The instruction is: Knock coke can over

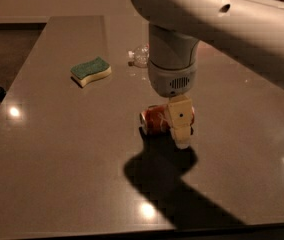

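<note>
Coke can (154,120) lying on its side mid-table (57,174), silver end toward 9 o'clock. Gripper (181,133) down low at the can's 3 o'clock end, right against it; whether apart or together, cannot tell. Sponge (91,71) off at 10 o'clock, water bottle (140,55) at 12.

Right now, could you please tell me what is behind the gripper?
The coke can lies on its side on the table, directly behind the gripper. Its left end shows; the gripper covers its right part.
</note>
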Controlling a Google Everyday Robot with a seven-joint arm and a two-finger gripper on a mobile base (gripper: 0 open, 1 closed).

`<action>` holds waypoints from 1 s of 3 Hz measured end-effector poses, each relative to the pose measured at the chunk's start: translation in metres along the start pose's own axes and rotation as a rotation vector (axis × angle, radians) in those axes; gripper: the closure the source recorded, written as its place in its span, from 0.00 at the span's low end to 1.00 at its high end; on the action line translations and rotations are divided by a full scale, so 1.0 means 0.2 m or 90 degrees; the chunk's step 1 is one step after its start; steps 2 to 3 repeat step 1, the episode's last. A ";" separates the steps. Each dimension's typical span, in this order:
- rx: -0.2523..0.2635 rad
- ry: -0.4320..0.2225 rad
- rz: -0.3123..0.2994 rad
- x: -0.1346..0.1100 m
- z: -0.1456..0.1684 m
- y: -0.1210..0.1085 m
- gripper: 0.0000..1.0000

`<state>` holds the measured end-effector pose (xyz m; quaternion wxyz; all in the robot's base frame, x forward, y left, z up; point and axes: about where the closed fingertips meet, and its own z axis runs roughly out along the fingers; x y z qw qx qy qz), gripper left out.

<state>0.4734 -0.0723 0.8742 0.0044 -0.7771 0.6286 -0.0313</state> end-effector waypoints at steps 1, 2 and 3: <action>0.005 -0.004 0.000 -0.01 0.00 -0.01 0.00; 0.005 -0.004 0.000 -0.01 0.00 -0.01 0.00; 0.005 -0.004 0.000 -0.01 0.00 -0.01 0.00</action>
